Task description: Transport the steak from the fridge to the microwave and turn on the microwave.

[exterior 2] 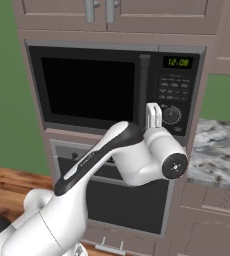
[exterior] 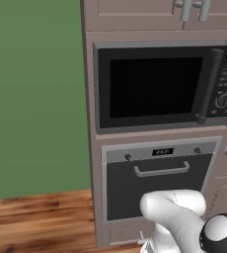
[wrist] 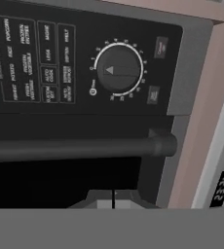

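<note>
Microwave (exterior 2: pixel 112 90): built into the brown cabinet column, door closed, black window dark; the steak's place I cannot tell from any view.
Handle (exterior 2: pixel 144 90): dark vertical bar at the door's right edge; in my hand view it lies crosswise.
Panel (exterior 2: pixel 176 95): right of the handle; right base view reads green digits (exterior 2: pixel 177 62) whole, left base view cuts them at its edge.
Knob (wrist: pixel 118 69): round, near the panel's lower end; hand view shows its pointer mark and the buttons (wrist: pixel 36 61) beside it.
Pincer (wrist: pixel 113 198): mine, clenched, tips pressed together, grasping nothing, close before the handle's lower end.
Oven (exterior: pixel 157 178): under the microwave, curved handle, closed.
Countertop (exterior 2: pixel 219 150): marbled, right of the column, in right base view.
</note>
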